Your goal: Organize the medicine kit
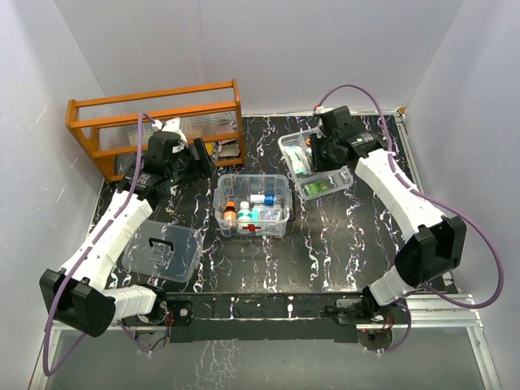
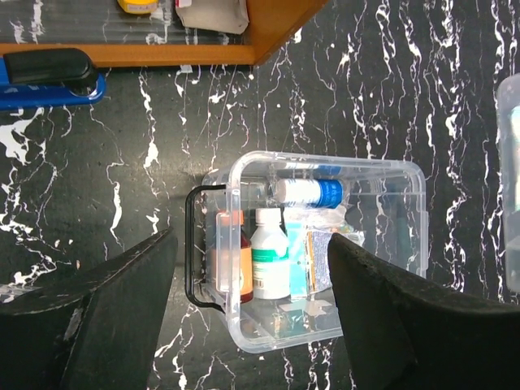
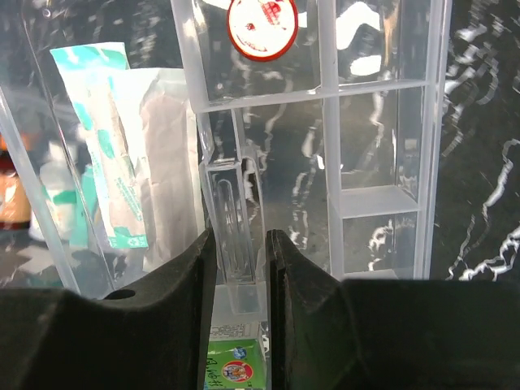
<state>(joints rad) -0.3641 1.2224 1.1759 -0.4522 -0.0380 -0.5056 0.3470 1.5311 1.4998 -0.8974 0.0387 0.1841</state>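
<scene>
The medicine kit, a clear box with a red cross on its front, stands mid-table and holds bottles and packets. Its clear lid with a dark handle lies flat at the front left. My left gripper hovers open just behind and left of the kit. In the left wrist view the kit shows between the spread fingers of that gripper, nothing held. My right gripper is shut on the upright centre handle of a clear divided tray. The right wrist view shows the gripper pinching that tray's handle.
An orange wooden rack with ribbed clear panels stands at the back left. A blue and black object lies beside it. The tray holds a teal-and-white packet, a green packet and a round red-and-white tin. White walls close in on three sides.
</scene>
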